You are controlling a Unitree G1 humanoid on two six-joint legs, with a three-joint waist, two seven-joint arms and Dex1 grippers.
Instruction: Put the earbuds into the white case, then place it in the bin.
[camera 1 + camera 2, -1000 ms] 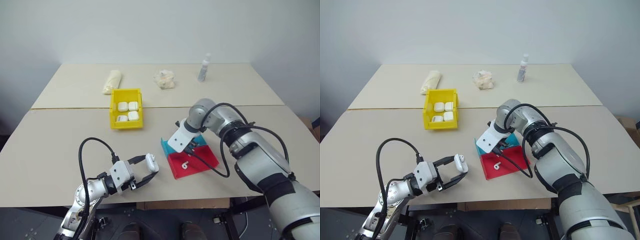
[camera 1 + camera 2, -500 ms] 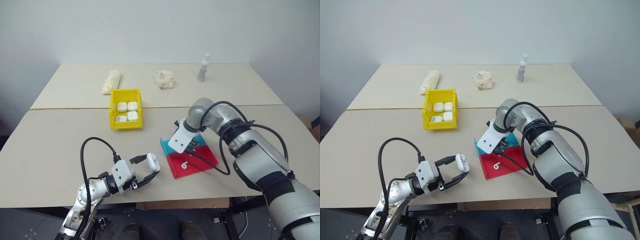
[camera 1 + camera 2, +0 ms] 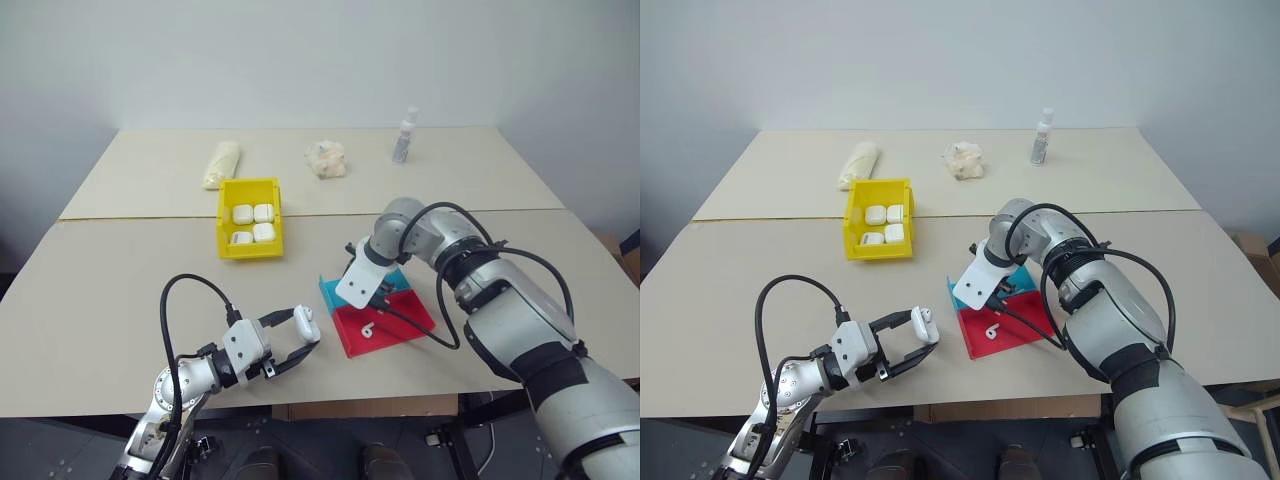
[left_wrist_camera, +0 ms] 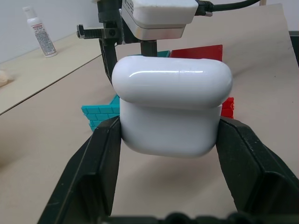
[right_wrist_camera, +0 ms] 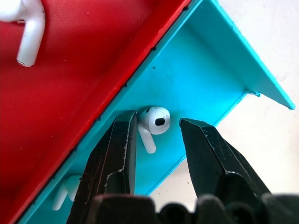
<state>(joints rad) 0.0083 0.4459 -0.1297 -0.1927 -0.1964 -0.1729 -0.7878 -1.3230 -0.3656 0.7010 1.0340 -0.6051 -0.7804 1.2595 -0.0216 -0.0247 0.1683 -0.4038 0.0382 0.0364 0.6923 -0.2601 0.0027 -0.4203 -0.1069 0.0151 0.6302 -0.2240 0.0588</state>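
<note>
My left gripper (image 3: 305, 326) is shut on the white case (image 4: 172, 109), holding it just above the table's near edge with its lid on top. My right gripper (image 5: 159, 121) points down into the blue half of the red-and-blue tray (image 3: 334, 293). Its fingers stand open on either side of one of the earbuds (image 5: 156, 118), one finger very close to it. Another earbud (image 3: 369, 329) lies in the red half, and part of a third (image 5: 65, 189) shows in the blue half. The yellow bin (image 3: 248, 252) stands at the middle left with several white cases inside.
Along the far side of the table are a small spray bottle (image 3: 404, 137), a crumpled pale wad (image 3: 326, 158) and a rolled pale bundle (image 3: 222, 163). A seam runs across the table behind the bin.
My right gripper has rolled slightly over the tray's blue half. The left gripper and the case have stayed where they were.
</note>
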